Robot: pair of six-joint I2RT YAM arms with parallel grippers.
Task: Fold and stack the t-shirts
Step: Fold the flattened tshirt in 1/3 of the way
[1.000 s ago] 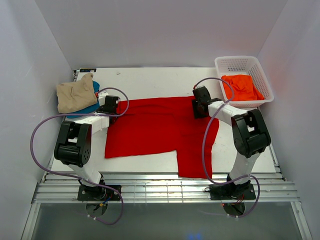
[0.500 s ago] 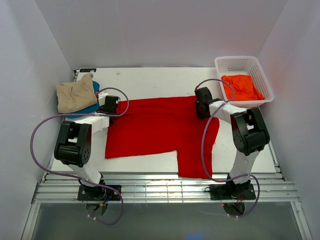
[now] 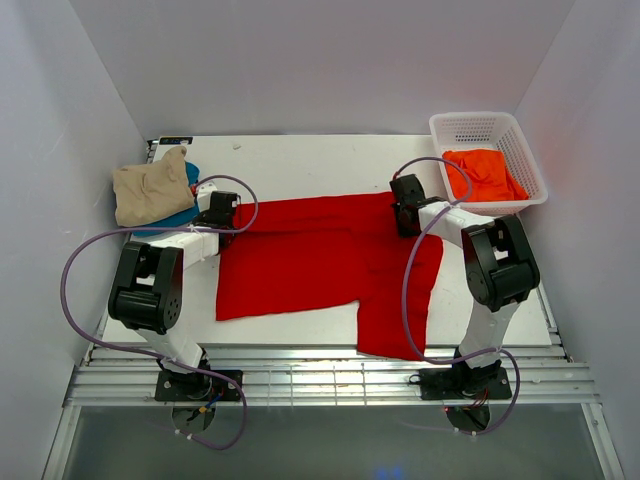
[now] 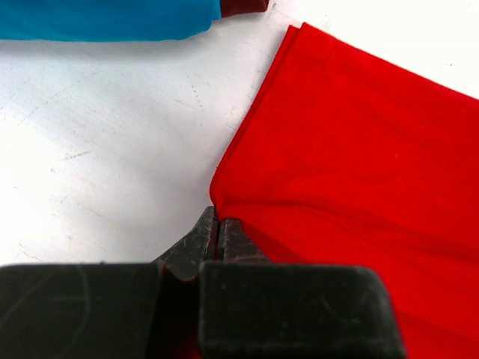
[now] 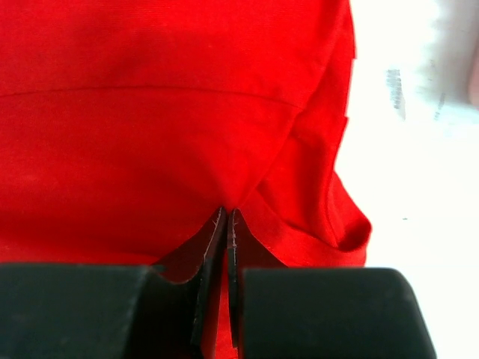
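1. The left gripper [image 4: 217, 228] is closed tight on the left edge of the bright red t-shirt [image 3: 320, 262]. The cloth bunches at its tips. The teal t-shirt [image 4: 105, 16] lies ahead of the tips, apart.
2. The red t-shirt lies flat between both grippers, and one part reaches to the front edge of the table.
3. The right gripper [image 5: 227, 218] is pinched shut on a fold of the shirt's right edge.
4. I judge the cloth light, soft and limp, so edges or corners are the best hold.
5. No label or writing can be read.
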